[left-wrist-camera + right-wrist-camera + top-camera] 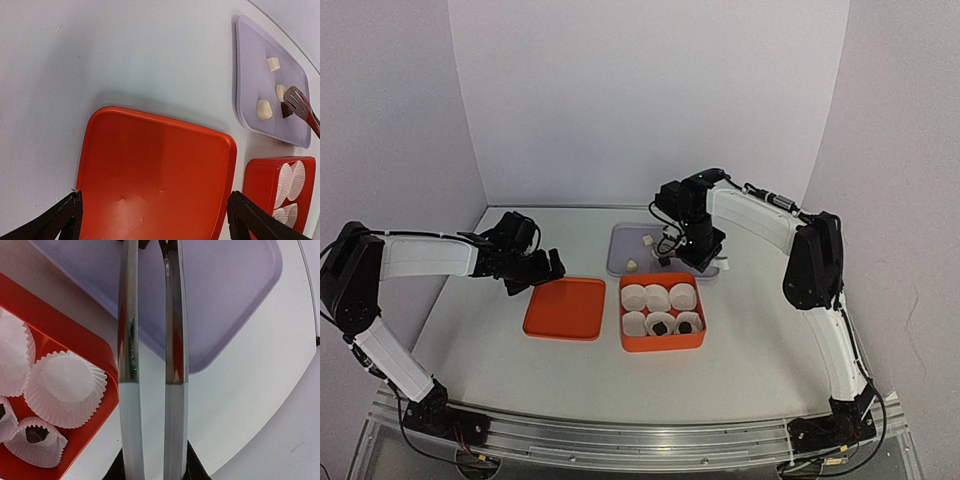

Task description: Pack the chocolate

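Our right claw [154, 467] squeezes the tongs [129, 340]; left of them sits the box [75, 335] with paper cups [65, 382]. Beyond, their tips touch a dark chocolate [286, 111] on the tray [250, 60], cream chocolates [263, 109] beside. Our left claw [155, 215] gapes over the lid [150, 160].

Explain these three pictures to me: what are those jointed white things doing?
Those are two robot arms at a white table. One picture looks down from above; the others come from a camera on each wrist. The left end effector hangs open and empty over an orange plastic lid. The right end effector grips long metal tongs, tips at a small dark chocolate lump on a lavender plastic tray, beside three cream lumps. An orange box holds six white pleated paper cups; two contain dark chocolate.
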Controlling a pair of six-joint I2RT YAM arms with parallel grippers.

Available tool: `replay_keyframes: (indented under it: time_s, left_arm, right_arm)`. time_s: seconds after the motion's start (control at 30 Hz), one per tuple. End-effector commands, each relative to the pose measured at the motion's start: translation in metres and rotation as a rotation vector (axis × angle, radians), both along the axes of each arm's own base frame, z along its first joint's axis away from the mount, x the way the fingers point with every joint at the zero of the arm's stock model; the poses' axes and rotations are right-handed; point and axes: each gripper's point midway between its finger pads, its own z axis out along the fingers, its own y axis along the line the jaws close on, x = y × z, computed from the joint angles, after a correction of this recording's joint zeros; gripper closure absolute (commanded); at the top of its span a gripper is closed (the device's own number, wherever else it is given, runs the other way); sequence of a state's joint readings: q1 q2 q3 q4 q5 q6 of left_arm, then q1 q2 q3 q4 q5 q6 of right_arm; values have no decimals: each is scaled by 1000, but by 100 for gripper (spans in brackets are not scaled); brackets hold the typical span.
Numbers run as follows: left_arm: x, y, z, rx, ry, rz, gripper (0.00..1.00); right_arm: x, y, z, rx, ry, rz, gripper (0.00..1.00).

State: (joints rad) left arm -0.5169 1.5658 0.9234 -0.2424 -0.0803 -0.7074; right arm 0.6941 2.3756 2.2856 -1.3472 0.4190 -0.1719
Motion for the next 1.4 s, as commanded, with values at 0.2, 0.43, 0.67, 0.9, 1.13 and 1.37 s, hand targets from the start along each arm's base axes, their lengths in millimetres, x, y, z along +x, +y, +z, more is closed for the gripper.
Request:
replay_keyframes:
  time_s: [0.2,0.43,0.67,0.9,1.13,1.37]
  left_arm:
    - [11,-5,18,-28,-49,5,0]
    - [8,-3,17,-32,-46,10,0]
    - [9,-4,20,-36,-54,10,0]
    - [10,-4,27,-47,-72,7,0]
    - [8,-6,33,-65,-81,3,0]
    - [4,-4,39,-82,-92,7,0]
  right_arm:
    - [-35,-46,44,-150,72,-30,89]
    - [-38,-47,47,-157,65,-21,86]
    - [-38,-37,62,-63,22,-49,83]
    - [-53,-28,81,91,6,-59,84]
    - [-65,-31,87,145,1,-71,90]
    - [-89,-28,100,253,5,-24,95]
